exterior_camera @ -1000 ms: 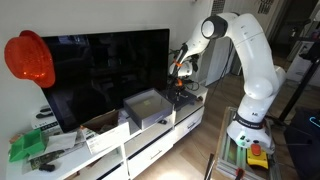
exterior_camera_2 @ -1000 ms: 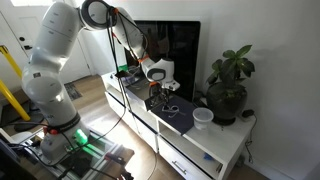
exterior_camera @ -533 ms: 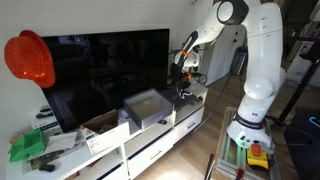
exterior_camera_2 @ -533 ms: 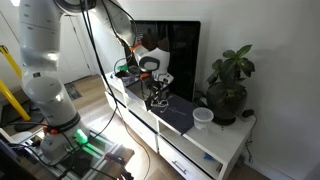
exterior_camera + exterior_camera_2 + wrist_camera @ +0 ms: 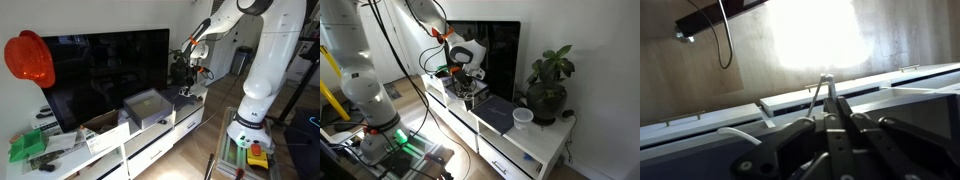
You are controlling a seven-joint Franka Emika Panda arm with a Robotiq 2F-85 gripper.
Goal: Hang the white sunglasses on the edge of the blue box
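Note:
My gripper point(image 5: 830, 108) is shut on a thin white arm of the white sunglasses point(image 5: 822, 90). More of the white frame curves out to the left of the fingers. In both exterior views the gripper point(image 5: 184, 75) point(image 5: 470, 82) hangs raised above the white TV cabinet. The sunglasses are too small to make out there. The blue box point(image 5: 500, 115) is flat and dark blue. It lies on the cabinet top, below and to the right of the gripper in that view, apart from it.
An open-topped grey box point(image 5: 145, 105) stands on the cabinet point(image 5: 150, 140) in front of the large TV point(image 5: 105, 70). A white cup point(image 5: 523, 117) and a potted plant point(image 5: 548, 85) stand past the blue box. A red hat point(image 5: 28, 58) hangs at the far end.
The gripper has risen from the cabinet top by the blue box's end and moved sideways toward the open grey box, staying shut.

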